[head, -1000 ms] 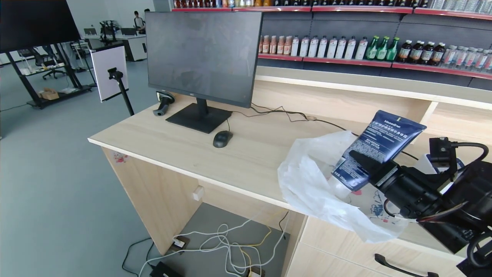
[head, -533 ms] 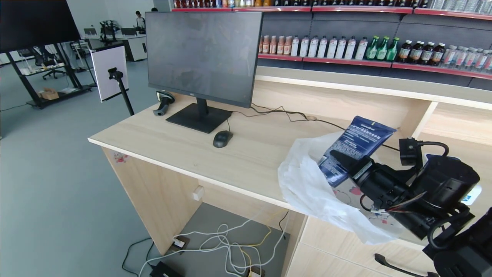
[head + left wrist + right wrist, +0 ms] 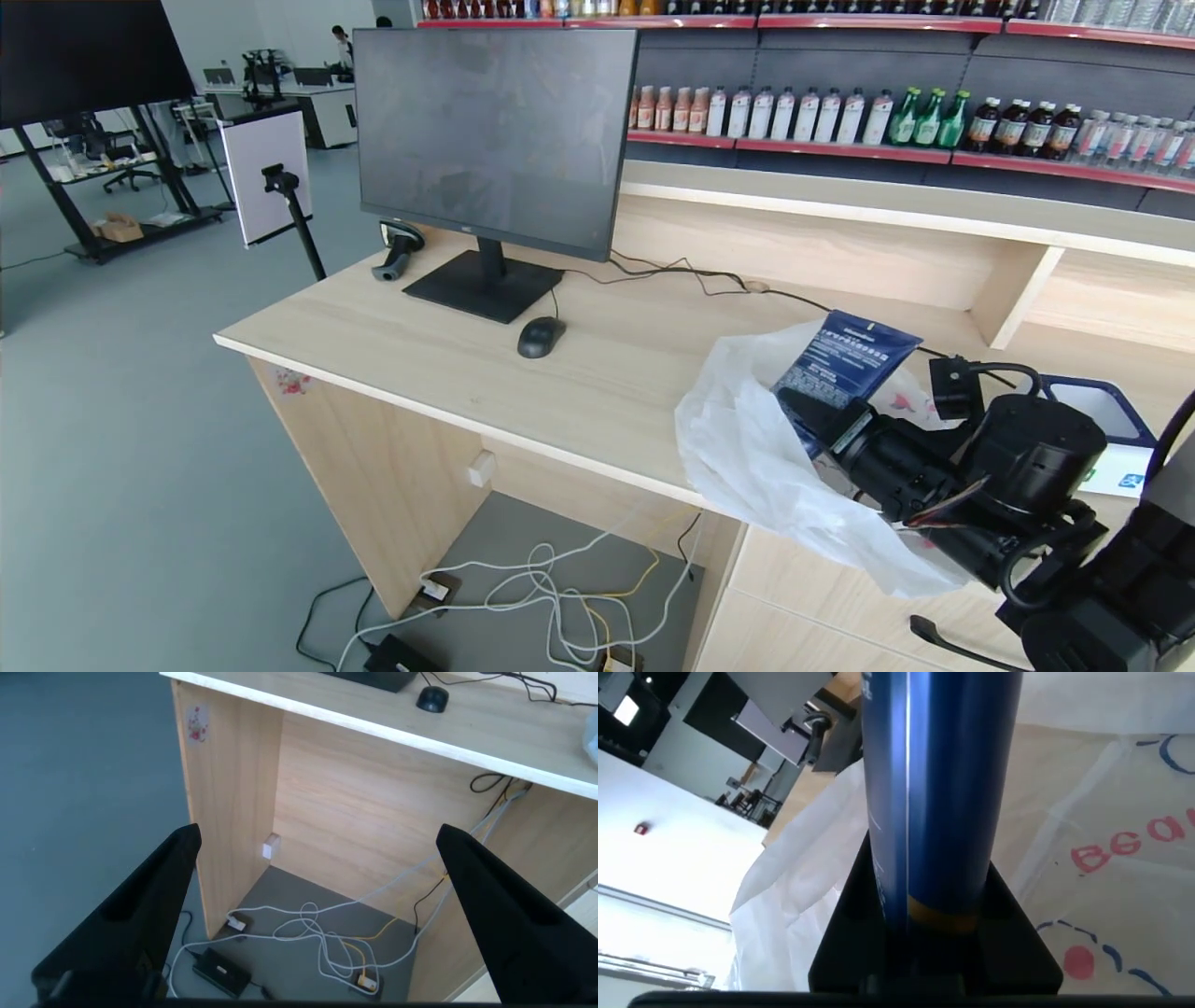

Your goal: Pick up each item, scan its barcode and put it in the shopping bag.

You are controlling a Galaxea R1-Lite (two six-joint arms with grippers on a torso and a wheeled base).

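Our right pincer (image 3: 817,411) is clamped on the blue tube (image 3: 845,359). The tube's long axis runs straight out from the jaws, tilted over the open shopping bag (image 3: 747,457) on the desk (image 3: 560,373), and its lower end seems already inside. Our left pincer (image 3: 318,845) gapes, well apart.

1. The right arm (image 3: 1050,457) is matt black, built of thick round segments that meet at a drum-shaped joint.
2. A small, boxy black camera (image 3: 950,385) sits on a bracket above its wrist, and a black cable (image 3: 1013,367) arches from it back to the arm.
3. Thin red and white wires (image 3: 943,502) run beside the wrist, and a pale label (image 3: 854,425) marks the collar behind the fingers.
4. The left fingers (image 3: 140,905) are plain black, long and wedge-shaped.
5. The right fingers (image 3: 1013,943) rise from a broad black base.
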